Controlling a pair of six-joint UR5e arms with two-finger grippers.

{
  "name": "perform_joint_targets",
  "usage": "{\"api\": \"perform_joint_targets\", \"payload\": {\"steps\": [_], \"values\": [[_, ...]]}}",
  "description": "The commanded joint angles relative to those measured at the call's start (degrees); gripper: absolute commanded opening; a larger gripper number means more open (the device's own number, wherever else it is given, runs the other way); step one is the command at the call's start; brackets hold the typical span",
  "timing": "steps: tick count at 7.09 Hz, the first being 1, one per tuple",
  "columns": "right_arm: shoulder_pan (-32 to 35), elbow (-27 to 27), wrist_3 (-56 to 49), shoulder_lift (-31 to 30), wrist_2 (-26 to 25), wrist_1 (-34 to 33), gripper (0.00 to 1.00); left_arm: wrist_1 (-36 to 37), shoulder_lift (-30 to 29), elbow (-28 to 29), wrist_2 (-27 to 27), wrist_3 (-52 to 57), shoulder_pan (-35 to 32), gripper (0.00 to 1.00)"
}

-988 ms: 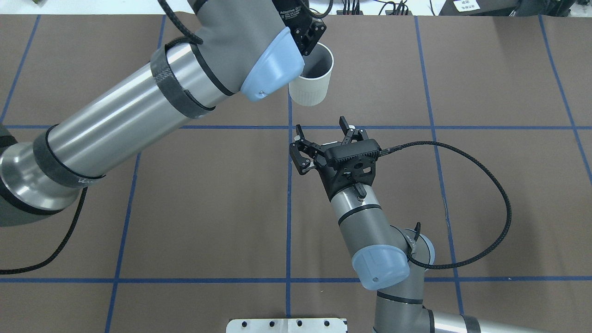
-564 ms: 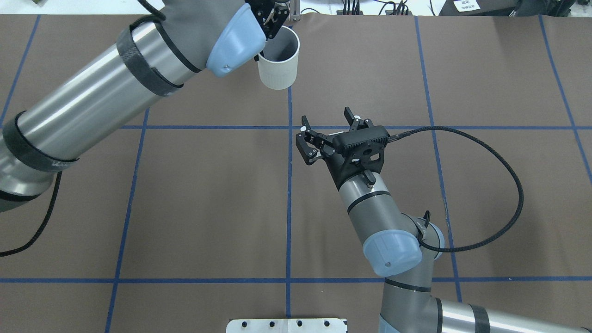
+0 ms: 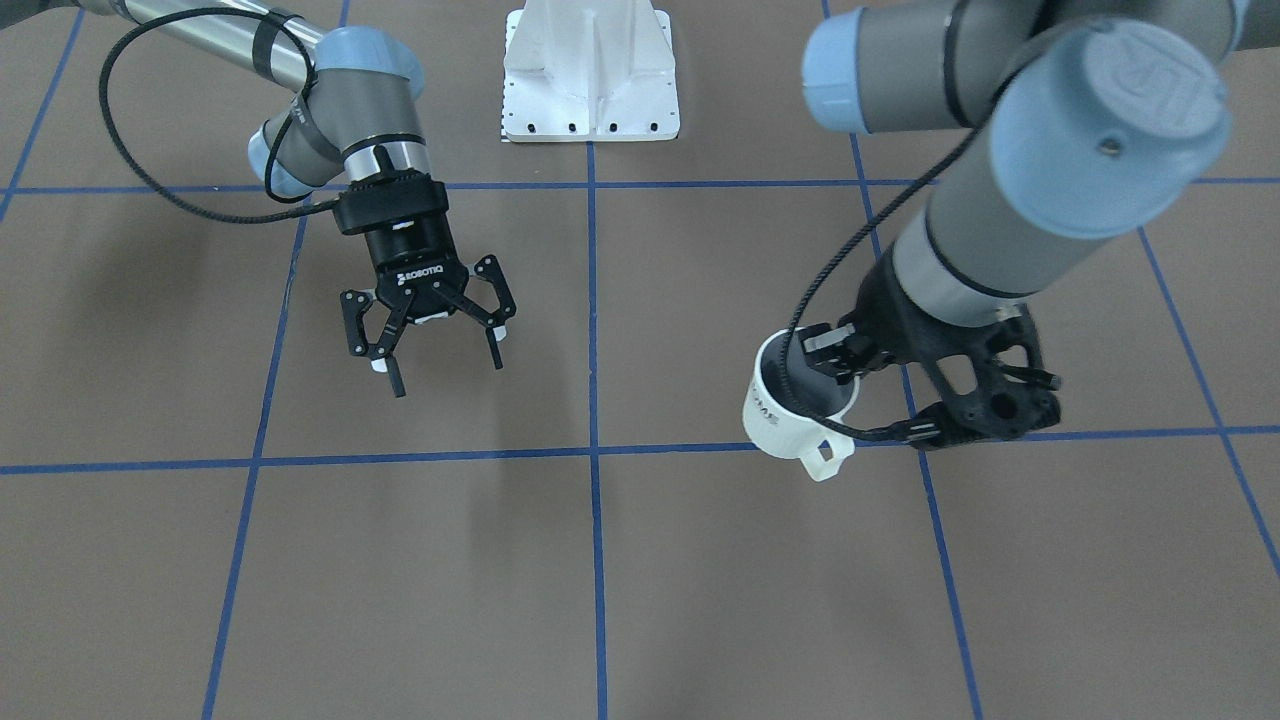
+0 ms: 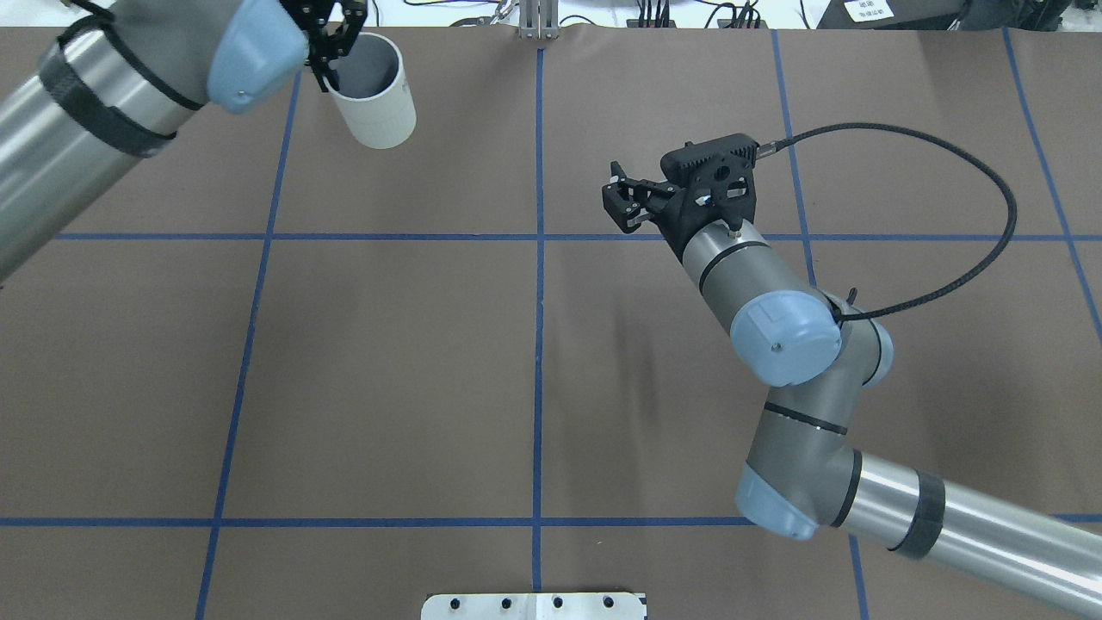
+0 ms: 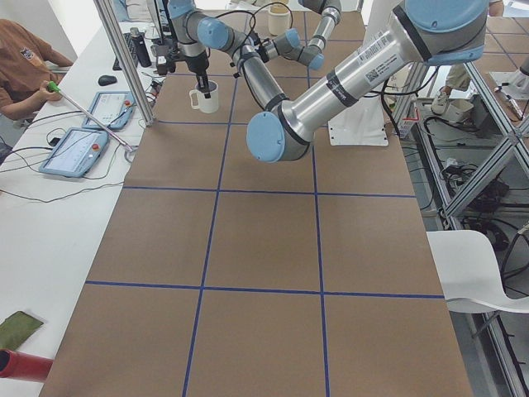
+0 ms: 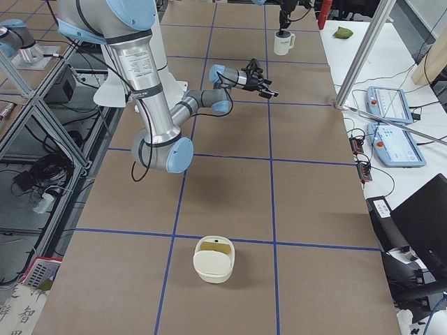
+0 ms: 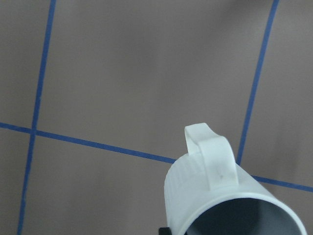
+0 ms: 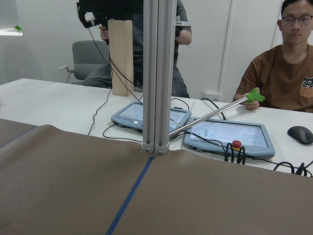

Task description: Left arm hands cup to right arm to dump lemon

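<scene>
My left gripper (image 4: pixel 331 45) is shut on the rim of the cream-white cup (image 4: pixel 372 93), which hangs upright well above the table near its far left corner. One finger sits inside the cup (image 3: pixel 795 410), and the handle points away from the robot. In the left wrist view the cup (image 7: pixel 220 196) fills the lower right, handle up. What shows of its inside is grey; the lemon is not in view. My right gripper (image 3: pixel 447 375) hangs open and empty over the table, well apart from the cup. The overhead view shows the right gripper (image 4: pixel 618 207) right of the centre line.
A white mount plate (image 3: pixel 590 90) sits at the robot's base. An aluminium post (image 4: pixel 535 21) stands at the far edge. Beyond it are tablets (image 8: pixel 227 137) and a seated person holding a green-tipped rod (image 8: pixel 254 95). A cream container (image 6: pixel 214 258) stands near the table's right end.
The left arm has carried the cup leftward along the far edge. The right gripper, still open, has moved farther from the robot and to the right.
</scene>
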Motion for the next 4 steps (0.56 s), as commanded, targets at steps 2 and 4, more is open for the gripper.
{"api": "perform_joint_targets", "payload": {"steps": [2, 4], "values": [[13.02, -2.03, 0.07, 0.19, 22.74, -9.97, 0.97, -5.18, 15.82, -5.19, -0.85, 15.46, -5.56, 0.00], [19.98, -2.20, -0.10, -1.55, 38.59, -12.76, 0.97, -14.61, 27.23, -7.04, -0.85, 16.91, -6.02, 0.00]]}}
